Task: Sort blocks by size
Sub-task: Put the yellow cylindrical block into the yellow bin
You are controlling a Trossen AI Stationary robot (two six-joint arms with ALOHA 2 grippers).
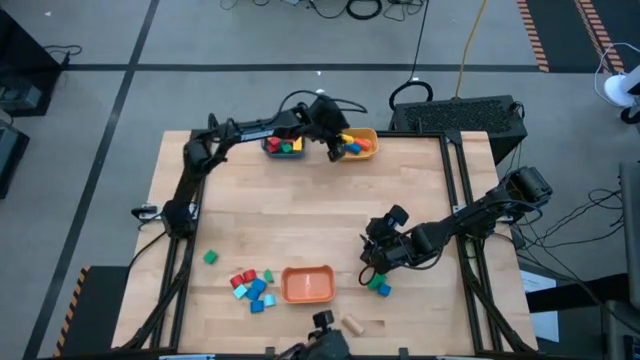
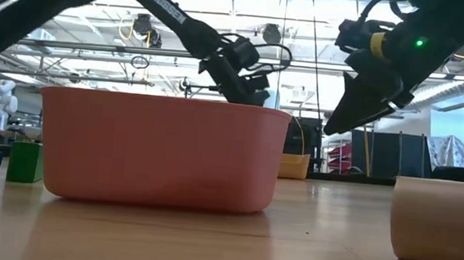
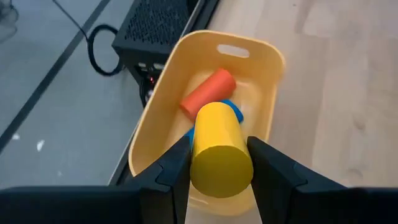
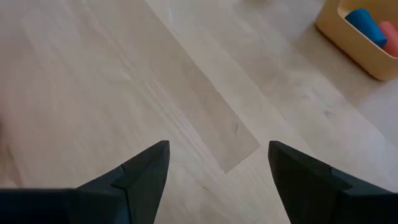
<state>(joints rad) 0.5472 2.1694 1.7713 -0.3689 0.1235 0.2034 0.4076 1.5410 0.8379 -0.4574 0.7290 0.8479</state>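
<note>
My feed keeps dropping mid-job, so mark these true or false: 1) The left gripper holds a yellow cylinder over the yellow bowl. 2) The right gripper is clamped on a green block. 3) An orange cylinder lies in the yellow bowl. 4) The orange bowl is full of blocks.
1) True: the left gripper holds the yellow cylinder over the yellow bowl.
2) False: the right gripper is open and holds nothing.
3) True: the orange cylinder lies inside.
4) False: the orange bowl looks empty.
</note>
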